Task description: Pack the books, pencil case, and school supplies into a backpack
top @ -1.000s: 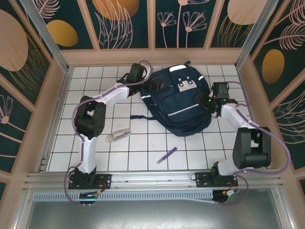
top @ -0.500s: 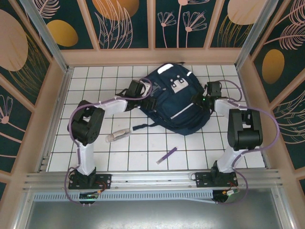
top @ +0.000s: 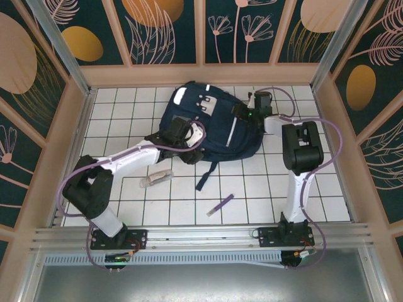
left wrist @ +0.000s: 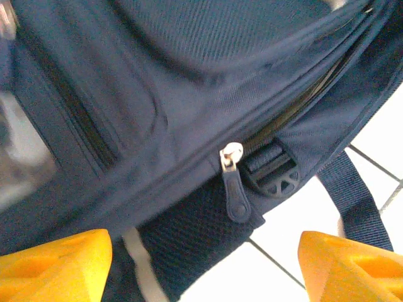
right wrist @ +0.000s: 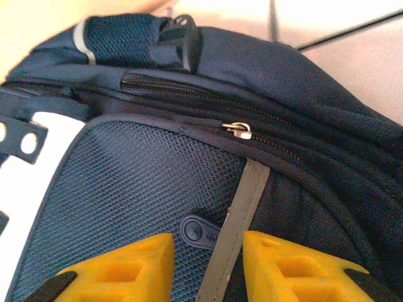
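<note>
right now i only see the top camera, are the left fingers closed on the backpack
Observer: No. In the left wrist view the left gripper is open, fingers wide apart, with a zipper pull on the backpack just ahead of them.
Operator: and the right one
Observer: The right gripper straddles a grey stripe on the mesh pocket. I cannot tell whether it pinches the fabric.

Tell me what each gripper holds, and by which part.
The left gripper is open, holding nothing. The right gripper straddles the grey stripe on the backpack; an actual pinch cannot be told.
</note>
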### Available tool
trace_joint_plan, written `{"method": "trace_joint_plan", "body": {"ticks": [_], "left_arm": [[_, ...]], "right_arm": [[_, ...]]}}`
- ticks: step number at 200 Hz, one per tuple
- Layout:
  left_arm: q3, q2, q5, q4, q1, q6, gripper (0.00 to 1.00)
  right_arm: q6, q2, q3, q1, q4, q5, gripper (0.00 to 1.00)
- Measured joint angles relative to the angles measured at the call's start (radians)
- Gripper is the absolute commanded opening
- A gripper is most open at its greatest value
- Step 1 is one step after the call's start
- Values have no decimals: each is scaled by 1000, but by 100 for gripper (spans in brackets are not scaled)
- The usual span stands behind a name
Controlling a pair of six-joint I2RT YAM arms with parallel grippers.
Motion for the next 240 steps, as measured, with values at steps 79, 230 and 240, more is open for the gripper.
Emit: {"method": "trace_joint_plan", "body": {"ticks": [79, 230, 240], "left_arm": [[-2, 122, -138, 193, 113, 528, 86], [-1, 184, 39, 188, 135, 715, 99], [-1, 184, 65, 173, 135, 724, 99]], "right_arm": [[-21, -319, -208, 11, -42, -35, 43], [-61, -550, -359, 81, -231, -113, 43], [-61, -550, -359, 89, -231, -121, 43]]}}
